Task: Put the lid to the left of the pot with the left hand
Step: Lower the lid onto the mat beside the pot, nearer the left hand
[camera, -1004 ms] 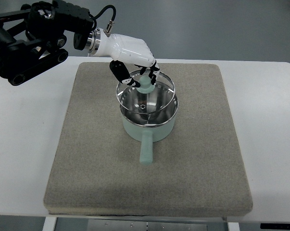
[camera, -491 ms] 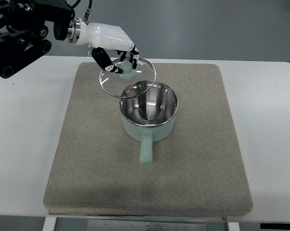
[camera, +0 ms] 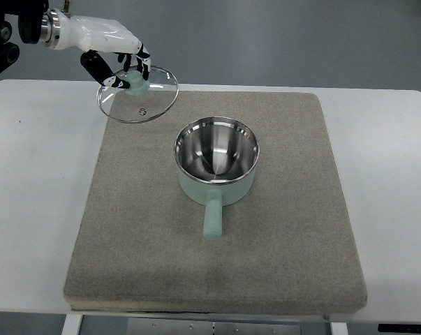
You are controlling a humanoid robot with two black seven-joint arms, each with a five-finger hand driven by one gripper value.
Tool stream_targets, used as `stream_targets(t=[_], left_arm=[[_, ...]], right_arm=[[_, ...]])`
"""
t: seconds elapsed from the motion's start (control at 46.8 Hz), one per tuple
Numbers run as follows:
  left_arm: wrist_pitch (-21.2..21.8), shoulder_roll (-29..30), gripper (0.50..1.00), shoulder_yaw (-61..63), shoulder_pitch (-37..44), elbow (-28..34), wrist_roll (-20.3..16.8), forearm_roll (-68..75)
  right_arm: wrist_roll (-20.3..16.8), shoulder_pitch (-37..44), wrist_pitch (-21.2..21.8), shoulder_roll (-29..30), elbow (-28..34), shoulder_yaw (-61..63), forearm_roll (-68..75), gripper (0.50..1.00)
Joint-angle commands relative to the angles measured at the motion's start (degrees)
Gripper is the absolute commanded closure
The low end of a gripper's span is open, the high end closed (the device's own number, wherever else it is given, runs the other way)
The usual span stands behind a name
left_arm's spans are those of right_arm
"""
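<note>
Left hand (camera: 119, 61): fingers curled round the lid's knob.
Lid (camera: 138, 96): far left of the pot (camera: 216, 164) (apart).

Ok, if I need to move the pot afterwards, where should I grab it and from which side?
Probably by the pale green handle. It sticks straight out from the pot toward the robot's side of the mat, with open mat around it, so come down from above near its middle. The steel rim is wide and round, a poorer hold. The left hand is busy holding the glass lid by its knob.
</note>
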Motion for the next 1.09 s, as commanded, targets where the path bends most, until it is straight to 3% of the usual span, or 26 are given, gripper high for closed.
stream_targets(t=[0.0,0.449,1.068], left_arm=[[-0.12,1.27,1.000,0.24,0.27,-0.62,0.00,0.05],[-0.82,2.76,1.000,4.20,1.68,-4.49,0.00,0.84],[0.32,-0.93,1.000,4.55,5.90,-2.38,0.00,1.46]], right_arm=[[0.00,0.00,0.00,0.00,0.00,0.00,0.00,0.579],[0.00,0.00,0.00,0.00,0.00,0.00,0.00,0.579],[0.00,0.00,0.00,0.00,0.00,0.00,0.00,0.579]])
